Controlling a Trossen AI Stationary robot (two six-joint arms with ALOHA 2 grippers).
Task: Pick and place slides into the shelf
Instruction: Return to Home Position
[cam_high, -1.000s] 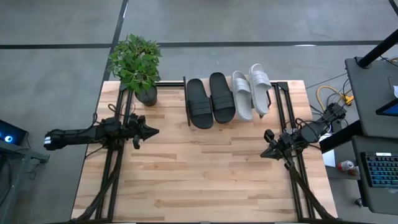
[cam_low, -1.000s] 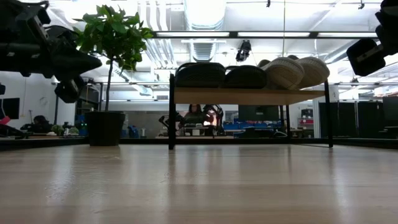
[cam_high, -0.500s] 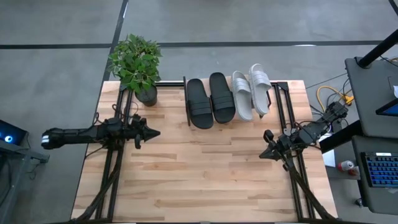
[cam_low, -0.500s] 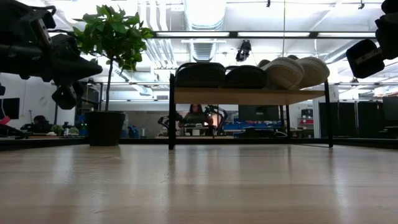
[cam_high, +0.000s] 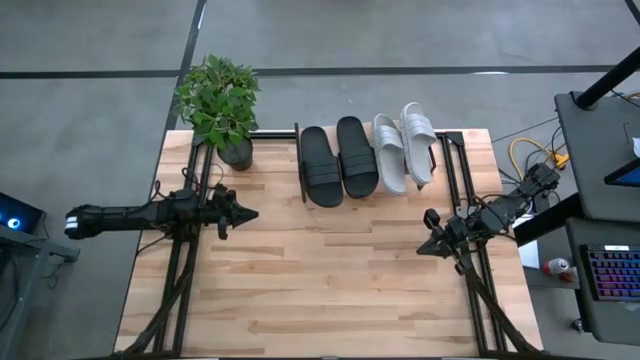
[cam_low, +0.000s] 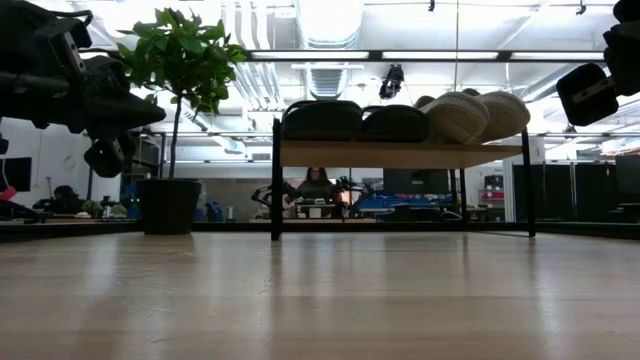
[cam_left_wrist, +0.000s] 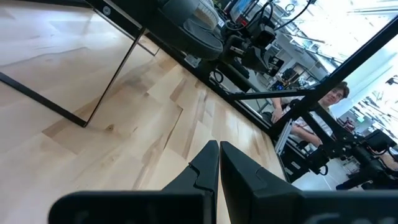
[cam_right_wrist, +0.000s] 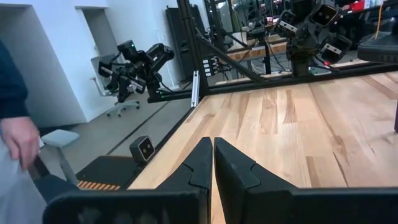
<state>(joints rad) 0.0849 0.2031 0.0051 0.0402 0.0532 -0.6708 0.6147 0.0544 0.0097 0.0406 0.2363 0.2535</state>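
Floor (cam_high: 420, 35): grey concrete, crossed by dark lines (cam_high: 500, 70). Desk (cam_high: 320, 280): pale wooden planks, with a potted plant (cam_high: 218, 100) at its far left corner. A dark side table (cam_high: 600, 150) stood to the right. A backlit keyboard (cam_high: 612, 272) lay nearer the front, and yellow cable (cam_high: 530, 155) was coiled on the floor between. Low view: white ceiling with ribbed ducts (cam_low: 325, 78) and strip lights (cam_low: 400, 56), brightly lit. Dark cabinets (cam_low: 580, 195) lined the far right. A plain white wall (cam_right_wrist: 56, 56) showed in the right wrist view.

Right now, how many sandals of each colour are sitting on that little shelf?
Black slides: 2
Pale grey-white slides: 2
Total: 4, all side by side on the shelf.
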